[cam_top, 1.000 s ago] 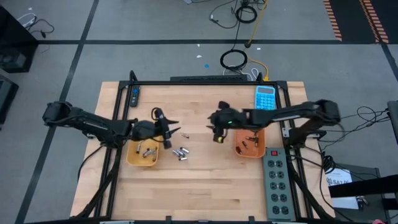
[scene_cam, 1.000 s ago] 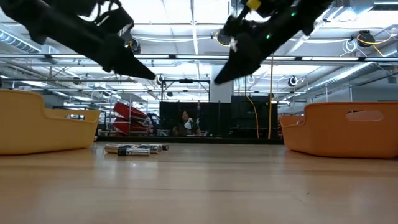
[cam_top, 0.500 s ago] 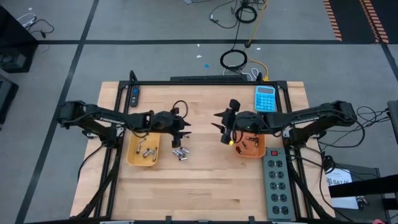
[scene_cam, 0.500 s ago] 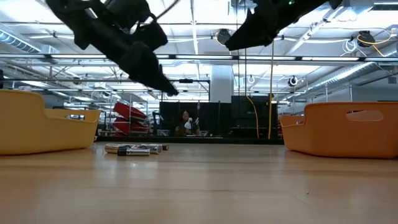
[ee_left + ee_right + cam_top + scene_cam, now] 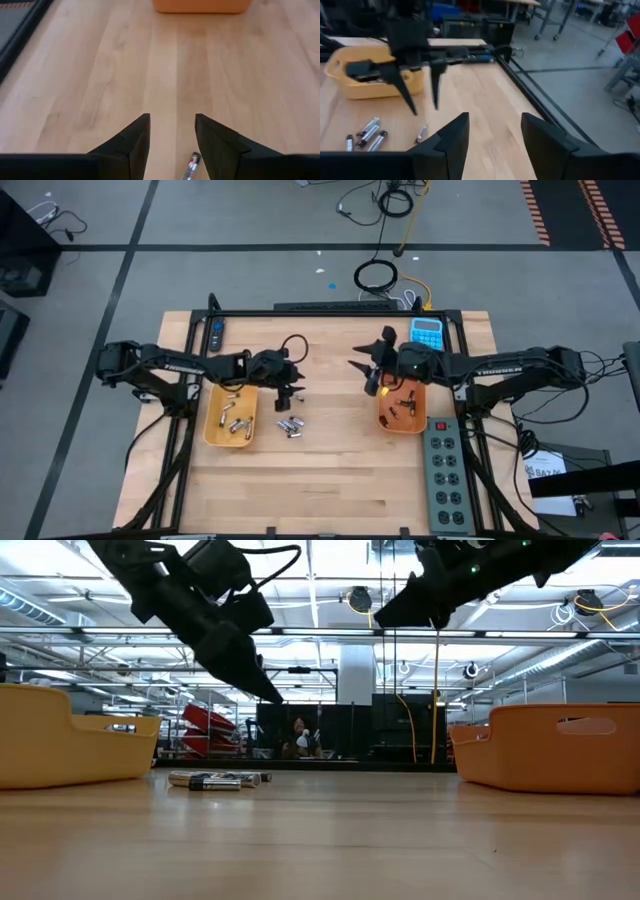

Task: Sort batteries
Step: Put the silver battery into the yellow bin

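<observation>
Left end effector (image 5: 285,393) parted, above loose batteries (image 5: 290,425), empty

We are looking at a light wooden table (image 5: 330,480) with a black frame. A yellow tray (image 5: 212,431) is sitting on its left part and an orange tray (image 5: 400,423) on its right. Between them, nearer the yellow tray, a few loose batteries (image 5: 289,425) are lying on the bare wood. A blue calculator (image 5: 428,333) is resting at the far right, a grey power strip (image 5: 446,474) along the right edge, and a small black remote (image 5: 216,334) at the far left.
</observation>
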Robot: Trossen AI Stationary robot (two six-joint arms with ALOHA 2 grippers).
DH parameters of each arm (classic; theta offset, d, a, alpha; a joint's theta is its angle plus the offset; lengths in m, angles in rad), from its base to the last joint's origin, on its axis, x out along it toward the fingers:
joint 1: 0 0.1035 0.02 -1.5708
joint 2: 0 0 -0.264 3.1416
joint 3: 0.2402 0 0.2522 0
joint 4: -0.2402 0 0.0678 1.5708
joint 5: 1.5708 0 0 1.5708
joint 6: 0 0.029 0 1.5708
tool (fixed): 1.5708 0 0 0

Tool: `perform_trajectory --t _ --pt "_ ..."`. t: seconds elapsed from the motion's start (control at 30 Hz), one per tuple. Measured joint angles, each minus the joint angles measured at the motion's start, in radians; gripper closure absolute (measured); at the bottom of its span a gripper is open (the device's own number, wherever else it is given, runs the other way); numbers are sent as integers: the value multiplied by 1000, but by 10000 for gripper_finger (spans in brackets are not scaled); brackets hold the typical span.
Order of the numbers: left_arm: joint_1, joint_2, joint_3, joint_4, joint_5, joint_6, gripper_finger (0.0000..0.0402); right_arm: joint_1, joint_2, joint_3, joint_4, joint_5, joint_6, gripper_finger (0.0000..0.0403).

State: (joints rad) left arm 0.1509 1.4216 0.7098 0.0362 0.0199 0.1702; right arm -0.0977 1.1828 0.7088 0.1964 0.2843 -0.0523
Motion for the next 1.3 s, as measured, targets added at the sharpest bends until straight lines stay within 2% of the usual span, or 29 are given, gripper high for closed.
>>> perform_trajectory --t 0.07,0.27,0.43,0.8,1.3 --pt "2 0 24 -35 -15 2 236 -15 -1 5 20 -32 -15 232" --pt "-1 0 120 -334 -16 44 236 23 -28 10 -42 -46 -7 232" --pt "-1 4 119 -327 56 84 236 83 -29 10 -89 13 -5 232" --pt "-1 149 119 -287 56 159 236 103 -12 10 -106 31 49 232" --pt "0 180 120 -277 101 204 236 198 -12 10 -128 138 114 232"
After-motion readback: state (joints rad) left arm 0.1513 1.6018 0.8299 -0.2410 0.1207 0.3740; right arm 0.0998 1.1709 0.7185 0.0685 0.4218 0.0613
